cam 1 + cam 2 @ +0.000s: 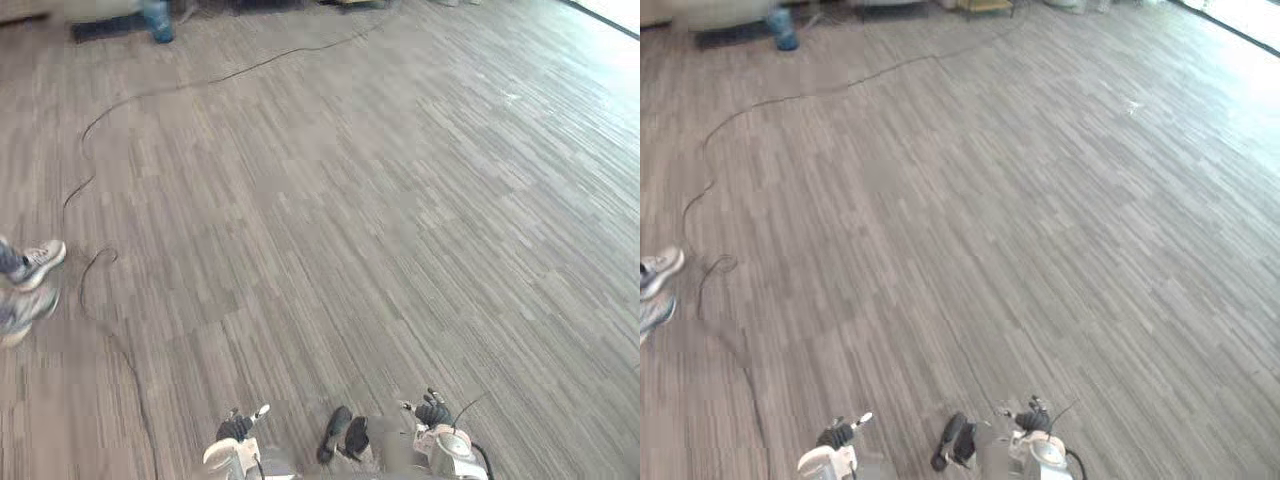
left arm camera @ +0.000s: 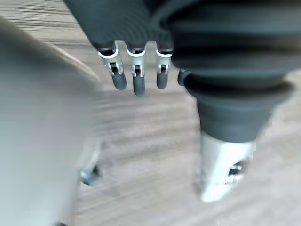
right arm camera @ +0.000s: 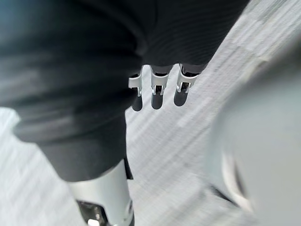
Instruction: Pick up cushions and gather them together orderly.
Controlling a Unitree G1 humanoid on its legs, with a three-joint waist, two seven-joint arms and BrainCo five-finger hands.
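Fingers (image 2: 137,82) slack, L+R; streaky grey flr (image 1: 350,200)

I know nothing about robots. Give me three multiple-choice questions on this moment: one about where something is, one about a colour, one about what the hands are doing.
1. Where are the person's shoes? A. left side B. right side C. top middle
2. The far object at upper left is: A. red B. blue C. yellow
3. The left hand and right hand are: A. open, empty B. gripping a cushion C. closed fists
Answers: A, the shoes sit by the left edge; B, it is plainly blue; A, both hands hang relaxed with nothing held.
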